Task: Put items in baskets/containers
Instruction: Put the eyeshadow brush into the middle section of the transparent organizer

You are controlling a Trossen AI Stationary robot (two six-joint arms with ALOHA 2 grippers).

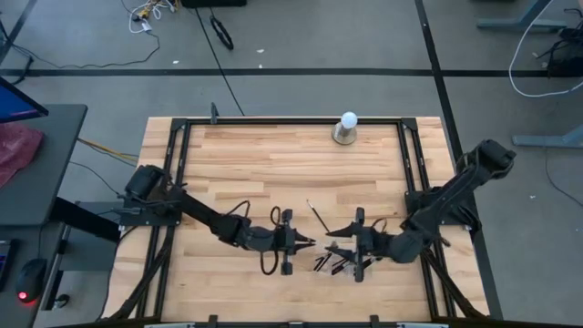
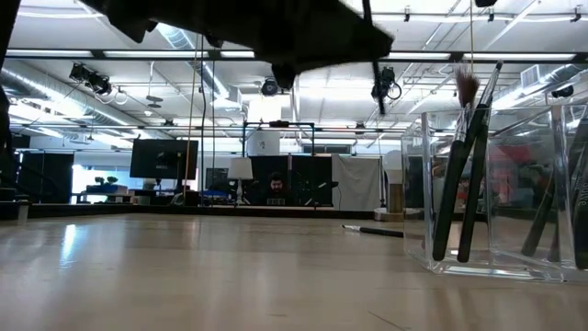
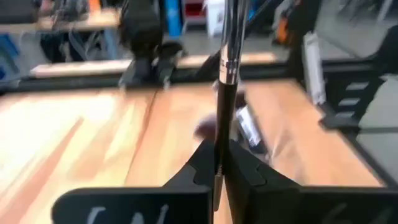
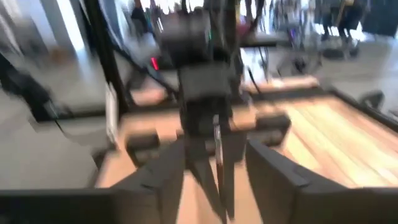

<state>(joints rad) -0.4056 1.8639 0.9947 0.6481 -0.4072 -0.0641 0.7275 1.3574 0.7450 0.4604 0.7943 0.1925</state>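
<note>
My left gripper (image 1: pixel 308 242) is shut on a slim makeup brush (image 3: pixel 227 50) with a dark handle and a silvery ferrule. It is at the table's near middle. My right gripper (image 1: pixel 332 234) faces it from the right, close by and open; its fingers (image 4: pixel 273 171) stand apart and touch nothing. The clear tray (image 2: pixel 501 193) sits just nearside of the right gripper. It holds several brushes (image 1: pixel 335 263) that lean against its walls (image 2: pixel 464 175). One more brush (image 1: pixel 317 217) lies flat on the wood a little farther back; it also shows in the low view (image 2: pixel 372 230). My left gripper pinches the brush's dark handle (image 3: pixel 219 146) between its two fingers, below the silvery ferrule. The brush stands roughly upright, crosswise to the fingers, and is clear of the table. The bristle end is out of the picture.
A white ball on a grey round base (image 1: pixel 347 128) stands at the table's far edge, right of the middle. Black frame rails (image 1: pixel 178 173) run along the table's sides. Bare wood lies to the left and far side of the grippers.
</note>
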